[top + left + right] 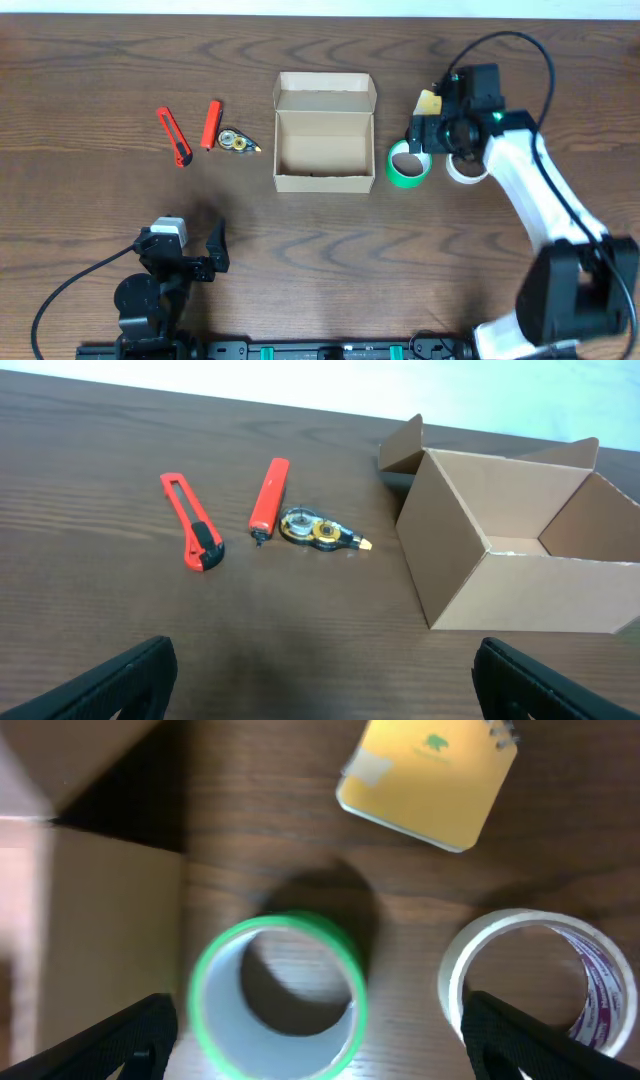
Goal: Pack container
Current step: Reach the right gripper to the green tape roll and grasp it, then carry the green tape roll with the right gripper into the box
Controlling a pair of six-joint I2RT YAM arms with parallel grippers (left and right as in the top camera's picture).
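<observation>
Smack in the middle of the table sits the container (324, 133), flaps up and, as far as I can see, nothing inside, so packing hasn't really begun. Just beside its right wall the green tape roll (275, 925) lies flat on the wood. The white tape roll (452, 982) is next to it and a yellow notepad (430, 780) is further back. The right gripper (320, 1040) hangs over the green roll, fingers spread wide and holding nothing. My guess is it's lining up to straddle the ring. Left of the box are a red box cutter (195, 525), a red pen-like tool (268, 495) and a correction tape dispenser (318, 530). The left gripper (322, 685) sits near the table's front edge, also spread wide and empty.
</observation>
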